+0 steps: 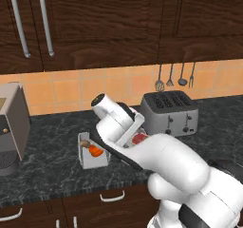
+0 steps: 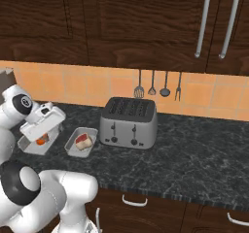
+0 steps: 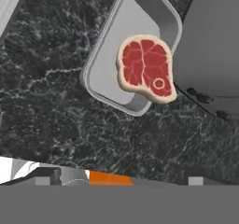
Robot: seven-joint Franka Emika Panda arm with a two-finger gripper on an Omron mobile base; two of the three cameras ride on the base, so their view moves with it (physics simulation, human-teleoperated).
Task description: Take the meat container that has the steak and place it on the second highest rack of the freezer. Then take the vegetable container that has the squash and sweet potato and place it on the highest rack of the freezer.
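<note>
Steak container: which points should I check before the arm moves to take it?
1. Steak lies inside its container: ok.
2. Container sits flat on the counter: ok.
3. Jaws open and holding nothing: ok.
4. Jaws above the steak container: not ok, they hang over the squash.
5. Room for the jaws on the toaster side: cannot tell.

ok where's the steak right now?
In the right base view the steak lies in its grey tray on the counter, just left of the toaster, right of the vegetable tray.
</note>
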